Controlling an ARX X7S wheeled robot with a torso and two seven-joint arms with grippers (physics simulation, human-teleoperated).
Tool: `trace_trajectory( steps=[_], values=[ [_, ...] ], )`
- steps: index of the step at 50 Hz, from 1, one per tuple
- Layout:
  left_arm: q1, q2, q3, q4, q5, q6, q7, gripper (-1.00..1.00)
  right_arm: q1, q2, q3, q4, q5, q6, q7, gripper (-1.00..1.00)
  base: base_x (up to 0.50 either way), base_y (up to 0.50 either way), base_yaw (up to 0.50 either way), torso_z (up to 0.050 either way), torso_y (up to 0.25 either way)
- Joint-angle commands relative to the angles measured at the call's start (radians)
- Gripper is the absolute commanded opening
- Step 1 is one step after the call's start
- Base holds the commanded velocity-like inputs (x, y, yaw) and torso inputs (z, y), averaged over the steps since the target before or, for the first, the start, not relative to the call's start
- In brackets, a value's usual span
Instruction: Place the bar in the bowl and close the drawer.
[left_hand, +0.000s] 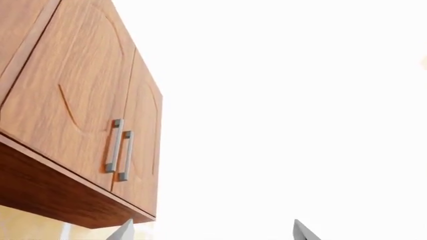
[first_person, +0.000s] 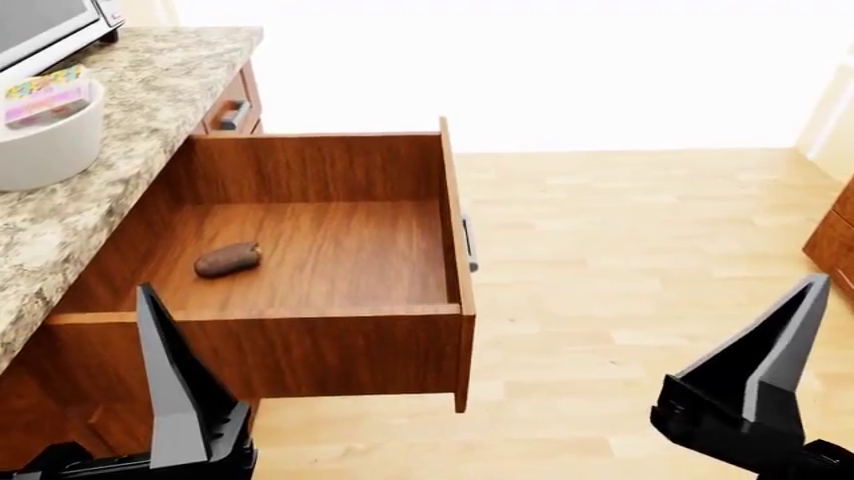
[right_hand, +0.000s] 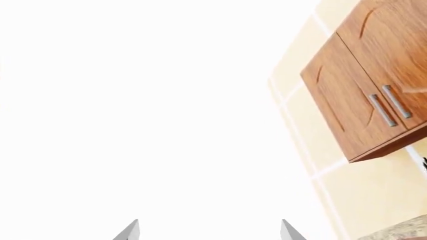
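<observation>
The drawer (first_person: 320, 340) stands pulled wide out of the counter, its grey handle (first_person: 469, 243) on the front at the right. The bar (first_person: 227, 259), a small dark-brown lump, lies on the drawer's wooden floor near its left side. The white bowl (first_person: 47, 140) sits on the granite counter (first_person: 80, 225) at the far left. My left gripper (left_hand: 212, 231) is open and holds nothing; its dark finger (first_person: 171, 385) rises in front of the drawer's near left corner. My right gripper (right_hand: 210, 231) is open and holds nothing; its finger (first_person: 774, 350) is over the floor at lower right.
A toaster (first_person: 47, 28) stands behind the bowl, and a colourful item (first_person: 44, 95) shows at the bowl's rim. A shut drawer (first_person: 230, 112) lies further along the counter. Wall cabinets (left_hand: 87, 110) (right_hand: 373, 90) hang overhead. Wood floor (first_person: 627, 260) spreads right; another cabinet (first_person: 834, 240) is at the right edge.
</observation>
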Motion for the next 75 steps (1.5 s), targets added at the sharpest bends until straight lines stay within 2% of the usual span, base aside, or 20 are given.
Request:
trace_trajectory(
  steps=[1,18,39,75],
  values=[
    [0.005,-0.009,-0.001,-0.017,-0.002,0.019,-0.013,1.00,-0.002,-0.003,0.004,0.009,0.019,-0.032,-0.005,1.00,0.00,-0.13,0.00,0.000,0.000],
    [0.005,-0.015,0.003,0.024,-0.006,-0.016,-0.018,1.00,0.003,-0.008,0.006,-0.016,0.021,-0.006,-0.022,1.00,0.00,-0.13,0.00,0.000,0.000],
    [0.022,-0.033,-0.008,-0.021,-0.015,0.045,-0.046,1.00,0.003,-0.022,0.004,-0.019,0.013,0.006,-0.036,1.00,0.00,-0.13,0.00,0.000,0.000],
    [0.026,-0.047,-0.005,0.022,-0.019,0.010,-0.061,1.00,-0.009,-0.032,0.014,-0.026,0.006,0.007,-0.048,1.00,0.00,-0.13,0.00,0.000,0.000]
  ],
)
